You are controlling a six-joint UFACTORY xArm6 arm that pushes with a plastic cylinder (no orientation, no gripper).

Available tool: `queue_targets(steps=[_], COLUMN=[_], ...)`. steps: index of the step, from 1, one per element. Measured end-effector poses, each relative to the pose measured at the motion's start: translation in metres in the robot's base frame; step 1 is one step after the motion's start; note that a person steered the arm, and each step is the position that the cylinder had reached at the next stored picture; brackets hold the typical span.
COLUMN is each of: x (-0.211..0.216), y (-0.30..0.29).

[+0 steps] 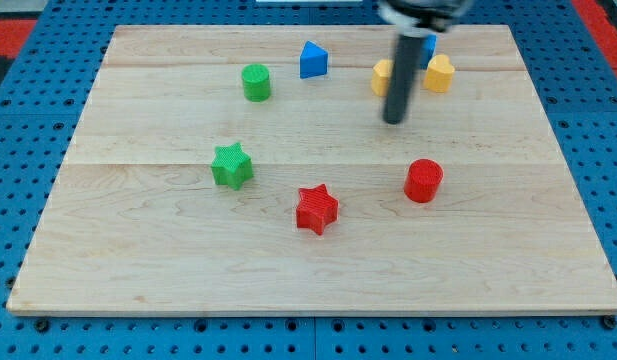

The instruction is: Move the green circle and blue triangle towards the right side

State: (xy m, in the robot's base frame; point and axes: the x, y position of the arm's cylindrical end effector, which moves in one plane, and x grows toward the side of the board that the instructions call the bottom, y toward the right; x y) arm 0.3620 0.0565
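My tip (pixel 393 120) is resting on the bare board right of centre, touching no block; being a plain rod, it is grasping nothing. Both blocks I am meant to shift are sitting to its left and a little farther back: the blue triangle (pixel 313 60) is the nearer of the two, and the green circle (pixel 256 82) is lying beyond it, farther left. So I am judging that the tip is standing on the wrong side of them, and I would need to be coming round to their left before pushing rightward.

Just behind the rod, two yellow blocks (pixel 440 72) are sitting either side of it, with a second blue block (pixel 429 44) partly hidden by the arm; its shape I cannot tell. These are lying right in the path a rightward push of the triangle would be taking. Nearer me, the red cylinder (pixel 423 180) is sitting to the tip's right, the red star (pixel 316 209) near centre, and the green star (pixel 231 165) to the left, all well apart from the far row.
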Motion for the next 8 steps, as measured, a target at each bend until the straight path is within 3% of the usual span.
queue_targets(steps=[2,3,6,7,8], x=[-0.017,-0.023,-0.038,-0.038,-0.051], y=[-0.196,-0.232,-0.073,-0.078,-0.149])
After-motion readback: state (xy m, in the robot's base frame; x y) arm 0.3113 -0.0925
